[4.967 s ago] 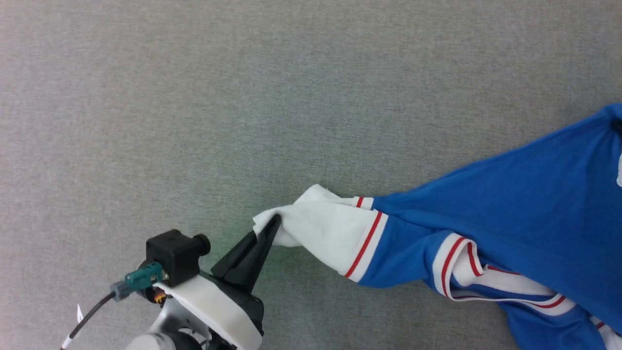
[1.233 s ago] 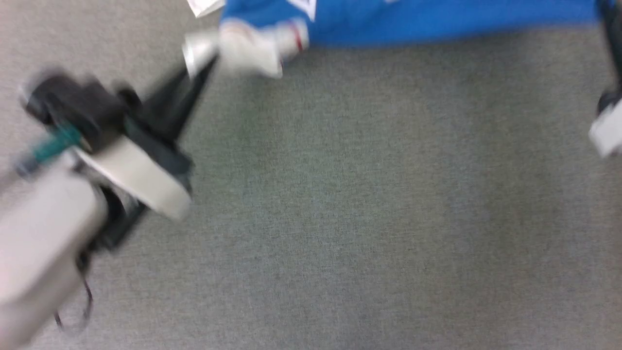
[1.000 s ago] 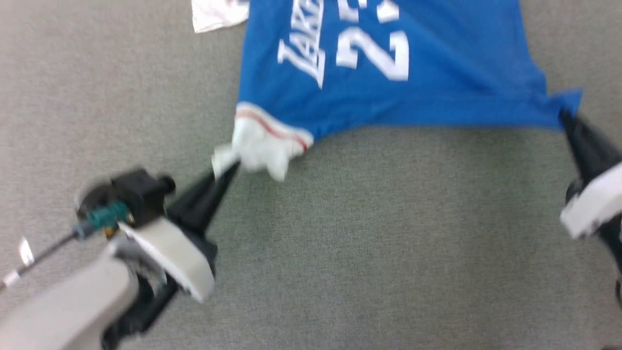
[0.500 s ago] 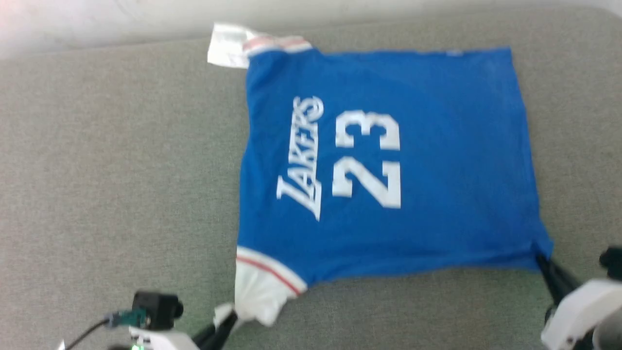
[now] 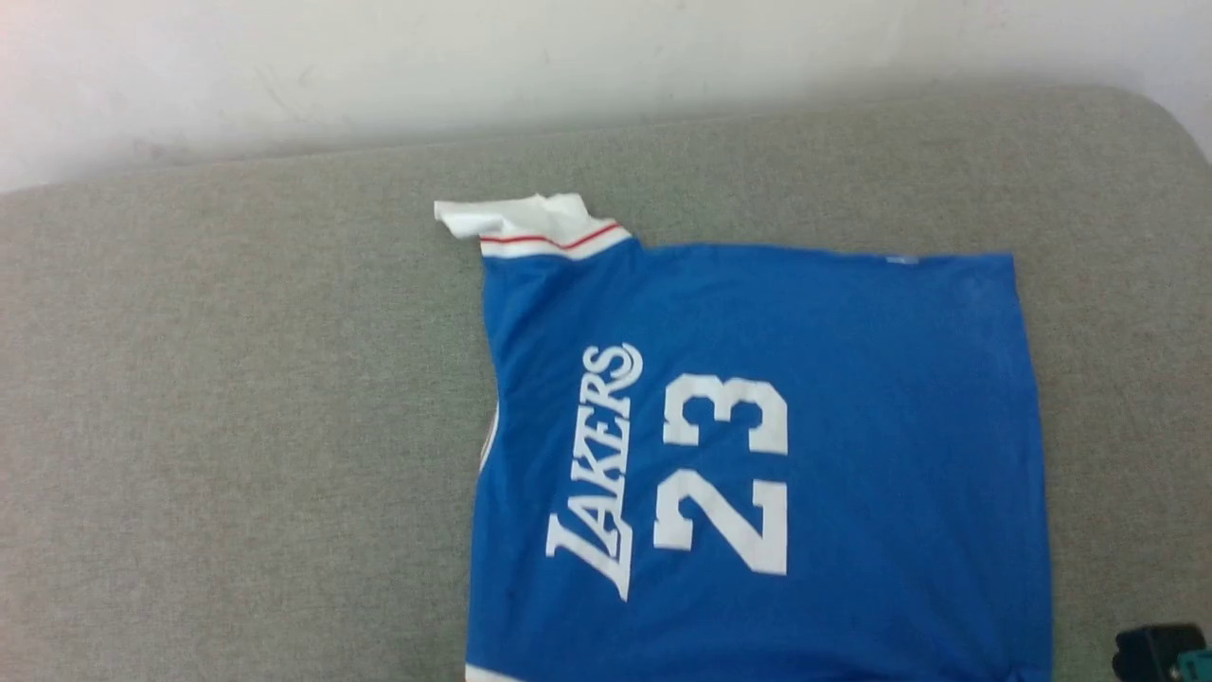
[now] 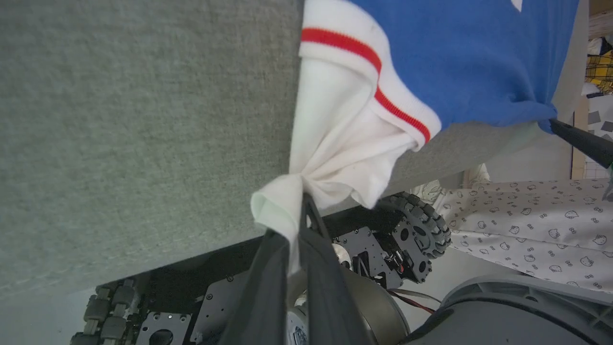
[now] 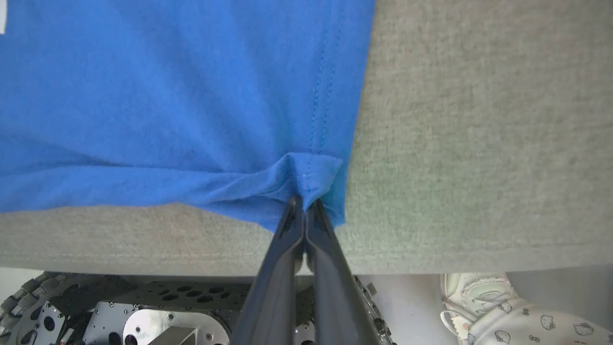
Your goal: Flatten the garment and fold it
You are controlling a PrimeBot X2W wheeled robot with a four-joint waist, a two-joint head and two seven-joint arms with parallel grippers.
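**Jersey laid print-up, pinched at its two near corners**

The garment lies spread on the grey padded surface and reaches away from both grippers toward the wall. Its collar-to-hem axis runs across the robot, left to right. The left gripper is clamped on the bunched white near sleeve, and the right gripper is clamped on the near hem corner. Both are at the surface's near edge. The far sleeve looks crumpled. I'd guess any fold carries the near edge away from the robot, with each arm working its own corner.
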